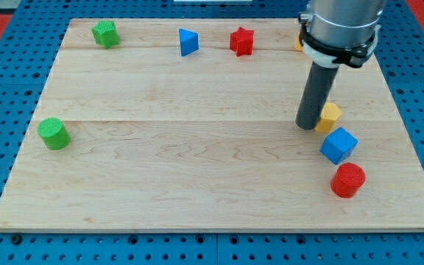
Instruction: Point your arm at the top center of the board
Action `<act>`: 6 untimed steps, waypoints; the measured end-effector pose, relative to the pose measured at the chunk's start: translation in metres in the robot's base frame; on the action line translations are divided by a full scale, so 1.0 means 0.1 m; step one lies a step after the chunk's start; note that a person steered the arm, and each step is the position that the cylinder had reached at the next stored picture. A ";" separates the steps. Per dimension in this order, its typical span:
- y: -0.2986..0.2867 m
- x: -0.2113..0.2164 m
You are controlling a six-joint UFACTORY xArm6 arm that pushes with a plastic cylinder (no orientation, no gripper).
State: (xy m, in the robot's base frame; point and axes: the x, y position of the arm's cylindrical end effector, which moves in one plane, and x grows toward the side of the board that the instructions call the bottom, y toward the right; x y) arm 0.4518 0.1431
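My tip (308, 125) rests on the wooden board (197, 162) at the view's right, just left of a yellow block (330, 115) and touching or nearly touching it. A blue cube (338, 145) lies below and right of the tip, and a red cylinder (347, 180) lies below that. Along the view's top edge sit a green block (105, 34), a blue triangular block (188, 42) and a red star-shaped block (241, 41). A second yellow block (299, 44) peeks out behind the arm. A green cylinder (54, 133) sits at the view's left.
The arm's grey body (341, 29) covers the board's top right corner. A blue pegboard surface (6, 88) surrounds the board.
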 end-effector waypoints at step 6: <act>-1.30 -2.36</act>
